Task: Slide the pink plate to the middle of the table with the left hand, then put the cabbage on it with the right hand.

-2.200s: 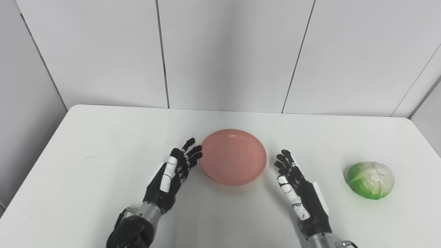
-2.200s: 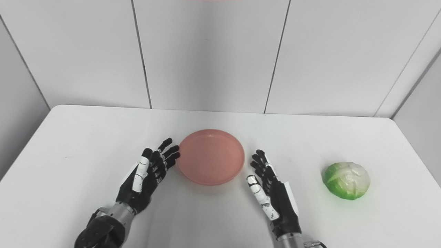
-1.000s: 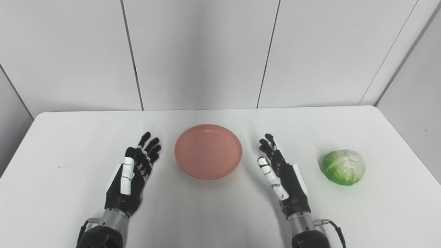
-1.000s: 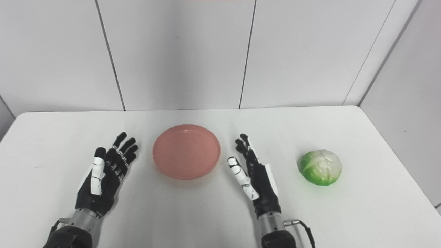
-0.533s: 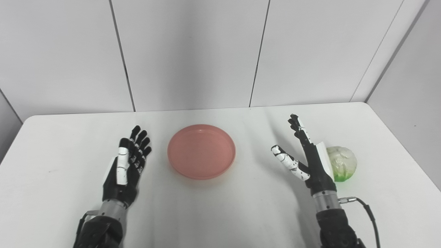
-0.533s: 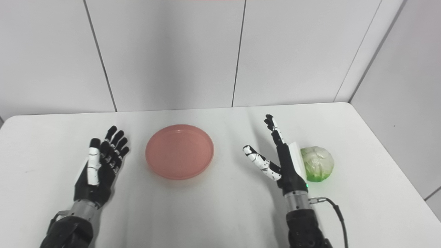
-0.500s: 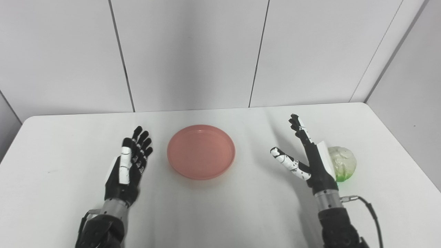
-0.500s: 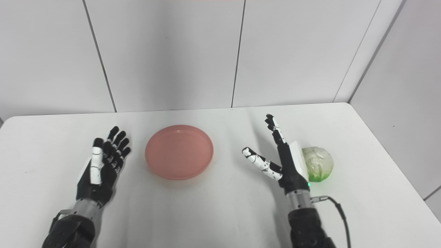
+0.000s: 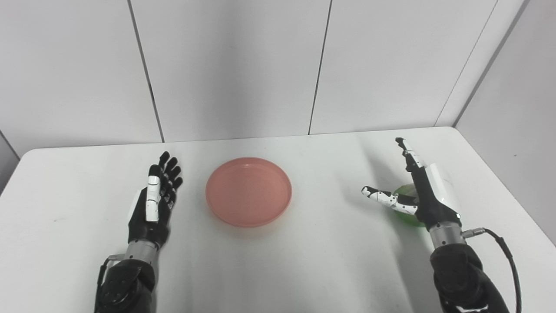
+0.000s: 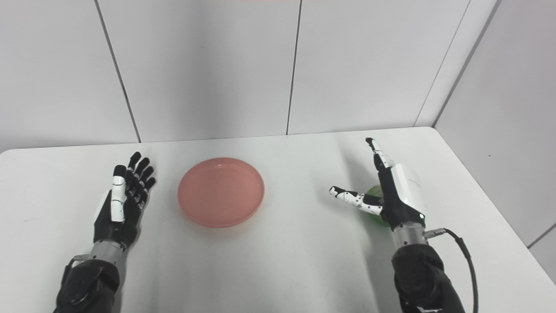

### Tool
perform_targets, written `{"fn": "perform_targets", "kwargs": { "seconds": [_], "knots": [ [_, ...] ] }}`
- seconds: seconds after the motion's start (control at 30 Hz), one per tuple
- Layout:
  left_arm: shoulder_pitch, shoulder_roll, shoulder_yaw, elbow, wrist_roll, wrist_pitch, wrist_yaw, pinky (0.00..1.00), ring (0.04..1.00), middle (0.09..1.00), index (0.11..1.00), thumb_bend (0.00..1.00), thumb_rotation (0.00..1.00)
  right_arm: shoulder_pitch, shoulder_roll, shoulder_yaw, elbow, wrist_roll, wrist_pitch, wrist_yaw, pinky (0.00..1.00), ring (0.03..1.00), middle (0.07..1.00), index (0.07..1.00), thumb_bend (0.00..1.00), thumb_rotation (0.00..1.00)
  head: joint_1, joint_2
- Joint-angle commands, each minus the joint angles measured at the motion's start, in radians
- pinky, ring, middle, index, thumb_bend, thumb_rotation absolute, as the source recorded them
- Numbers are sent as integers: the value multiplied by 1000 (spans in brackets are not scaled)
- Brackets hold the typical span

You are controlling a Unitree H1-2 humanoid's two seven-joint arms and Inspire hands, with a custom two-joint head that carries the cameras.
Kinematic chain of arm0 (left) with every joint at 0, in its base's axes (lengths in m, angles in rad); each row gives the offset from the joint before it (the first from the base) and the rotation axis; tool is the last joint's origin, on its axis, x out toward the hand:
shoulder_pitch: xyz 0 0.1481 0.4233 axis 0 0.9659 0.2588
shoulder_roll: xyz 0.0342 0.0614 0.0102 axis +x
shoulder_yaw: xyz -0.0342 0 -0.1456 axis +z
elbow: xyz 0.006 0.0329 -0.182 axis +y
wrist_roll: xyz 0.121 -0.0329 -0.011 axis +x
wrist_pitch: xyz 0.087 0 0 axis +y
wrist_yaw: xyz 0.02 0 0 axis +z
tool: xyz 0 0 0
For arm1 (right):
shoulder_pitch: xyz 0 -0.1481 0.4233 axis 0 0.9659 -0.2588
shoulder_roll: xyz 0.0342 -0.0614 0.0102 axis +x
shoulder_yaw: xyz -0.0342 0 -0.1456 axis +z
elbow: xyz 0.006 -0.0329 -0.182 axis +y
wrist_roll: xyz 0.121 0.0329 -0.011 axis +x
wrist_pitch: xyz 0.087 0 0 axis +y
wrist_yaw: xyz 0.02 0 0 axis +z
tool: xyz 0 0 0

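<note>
The right hand (image 9: 423,191) is spread, thumb splayed wide and fingers extended, positioned directly over the round green-and-white cabbage (image 9: 405,208), which it largely hides; contact cannot be confirmed. This posture appears intended to enclose the cabbage from the side before closure. The left hand (image 9: 154,201) is held palm sideways, fingers apart and empty, just beside the shallow round pink plastic plate (image 9: 248,191), clear of its rim. The plate sits near the middle of the plain white table (image 9: 278,261). Grey-white panelled walls (image 9: 234,65) enclose the table behind and at the right.
</note>
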Motion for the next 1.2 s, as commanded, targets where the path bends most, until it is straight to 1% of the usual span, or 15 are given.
{"fn": "perform_targets", "kwargs": {
  "seconds": [0.0,0.1,0.13,0.17,0.2,0.23,0.33,0.5,0.7,0.87,0.9,0.93,1.0,1.07,1.17],
  "knots": [
    [-34,4,-6,-11,18,-47,11,1000,1000,1000,1000,722,1000,-30,-40,-11,-42,-41,70,17,776,900,936,943,842,511,-19,-4],
    [-34,8,-1,1,21,-64,14,1000,1000,1000,1000,717,1000,-37,-57,0,-49,-74,136,45,816,934,960,957,879,531,-58,-12],
    [-34,10,-1,8,25,-77,16,1000,1000,1000,1000,712,1000,-37,-68,7,-49,-93,151,53,842,943,964,958,890,502,-58,-12],
    [-34,12,0,14,27,-87,16,1000,1000,1000,1000,710,1000,-37,-82,18,-52,-121,169,64,898,952,965,961,916,462,-66,-14],
    [-35,16,0,21,28,-97,15,1000,1000,1000,1000,710,1000,-36,-94,27,-56,-146,191,79,920,955,965,962,927,449,-73,-16],
    [-35,20,1,27,28,-106,11,1000,1000,1000,1000,714,1000,-36,-101,33,-62,-165,213,93,979,966,968,965,964,411,-80,-17],
    [-35,31,4,42,22,-133,-3,1000,1000,1000,1000,712,1000,-40,-106,41,-69,-197,260,118,997,975,968,965,995,378,-97,-18],
    [-45,47,12,76,15,-164,-7,1000,1000,1000,1000,726,1000,-43,-87,34,-60,-216,274,140,1000,991,972,964,1000,328,-110,-21],
    [-58,51,24,107,1,-187,-16,1000,1000,1000,1000,736,1000,-48,-49,-8,-67,-279,275,247,1000,999,992,974,1000,311,-108,-22],
    [-58,48,31,104,-10,-183,-16,1000,1000,1000,1000,735,1000,-55,-23,-51,-70,-277,275,320,901,967,993,967,997,236,-106,-22],
    [-59,47,33,101,-14,-179,-16,1000,1000,1000,1000,741,1000,-56,-20,-58,-70,-271,275,331,856,945,986,961,998,207,-104,-22],
    [-61,46,35,103,-17,-178,-16,1000,1000,1000,1000,744,1000,-57,-18,-62,-70,-268,275,341,839,938,989,962,992,187,-104,-22],
    [-64,48,35,108,-21,-183,-19,1000,1000,1000,1000,750,1000,-58,-17,-66,-67,-261,275,352,768,907,980,954,982,129,-103,-22],
    [-63,48,32,105,-20,-184,-18,1000,1000,1000,1000,750,1000,-59,-17,-64,-61,-258,275,348,743,893,972,946,978,103,-100,-22],
    [-53,46,25,79,-9,-169,-11,1000,1000,1000,1000,727,1000,-63,-9,-73,-47,-255,275,350,683,864,949,902,937,14,-100,-23]
  ]
}}
